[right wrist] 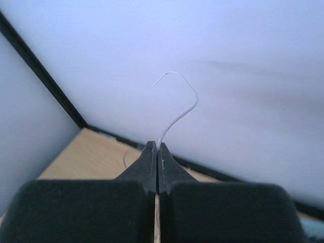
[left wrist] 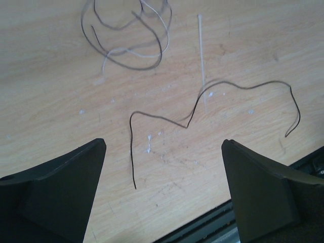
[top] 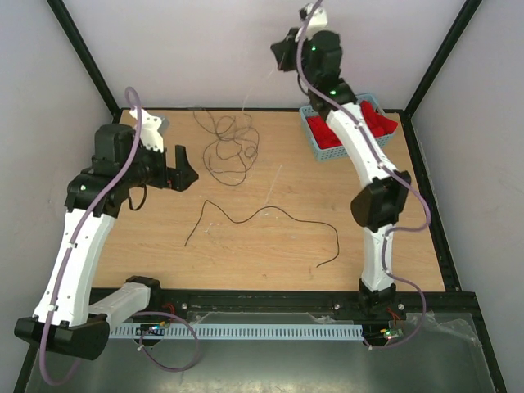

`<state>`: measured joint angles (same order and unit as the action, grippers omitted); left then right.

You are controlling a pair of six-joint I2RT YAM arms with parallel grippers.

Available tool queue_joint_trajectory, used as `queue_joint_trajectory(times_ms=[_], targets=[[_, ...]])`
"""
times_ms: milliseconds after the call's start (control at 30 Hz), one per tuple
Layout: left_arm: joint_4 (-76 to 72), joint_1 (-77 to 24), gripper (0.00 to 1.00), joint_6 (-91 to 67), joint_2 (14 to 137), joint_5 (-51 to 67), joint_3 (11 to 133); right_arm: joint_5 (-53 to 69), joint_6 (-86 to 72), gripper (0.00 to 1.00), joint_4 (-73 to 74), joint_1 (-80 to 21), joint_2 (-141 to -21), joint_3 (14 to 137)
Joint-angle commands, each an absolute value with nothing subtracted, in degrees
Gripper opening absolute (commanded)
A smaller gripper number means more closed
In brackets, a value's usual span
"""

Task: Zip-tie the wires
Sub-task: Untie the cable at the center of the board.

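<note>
A coil of thin dark wires with a pale strand in it lies at the table's back; it also shows in the left wrist view. One loose dark wire snakes across the middle. The zip tie, a straight pale strip, lies flat beside the coil, faint in the top view. My left gripper is open and empty, above the table near the loose wire's end. My right gripper is raised high over the back edge, shut on a thin whitish curved strand.
A blue basket with red items stands at the back right, under the right arm. Black frame posts and white walls enclose the table. A black rail runs along the near edge.
</note>
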<state>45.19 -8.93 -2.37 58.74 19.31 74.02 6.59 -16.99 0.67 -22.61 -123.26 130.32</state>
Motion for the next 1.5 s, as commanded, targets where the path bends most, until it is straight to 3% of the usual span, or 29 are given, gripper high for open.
queue_joint_trajectory(times_ms=[0,333,600,867,1233,1300,1367,1433,1467], targets=[[41.01,-8.78,0.99,-1.63,60.62,20.03,79.7,11.1,-7.75,0.0,1.21,-22.5,-117.14,132.13],[32.09,-8.7,0.99,-2.6,67.29,30.05,88.29,22.33,7.34,0.0,7.94,-21.62,-103.63,125.02],[2.51,-8.56,0.99,-5.22,67.81,39.09,81.04,35.52,18.55,0.0,7.39,-21.6,-93.76,107.98],[-5.66,-10.19,0.99,-0.82,74.82,48.29,80.32,44.63,22.23,0.0,6.03,-21.59,-87.69,98.93],[-7.47,-18.0,0.98,5.6,82.52,47.19,83.68,53.43,21.45,0.0,1.83,-21.6,-80.22,90.5],[-7.47,-18.97,0.94,5.92,84.03,46.29,84.77,54.69,21.32,0.0,1.65,-21.61,-79.63,89.59],[-7.47,-19.77,0.84,6.15,85.34,45.64,85.49,56.39,21.03,0.0,1.63,-21.58,-79.1,88.9],[-7.47,-20.22,0.66,6.15,86.57,45.28,86.15,57.02,20.53,0.0,0.96,-21.61,-78.49,87.9],[-7.46,-20.44,0.51,6.03,86.82,45.2,86.34,56.73,20.3,0.0,0.44,-21.6,-78.15,87.22]])
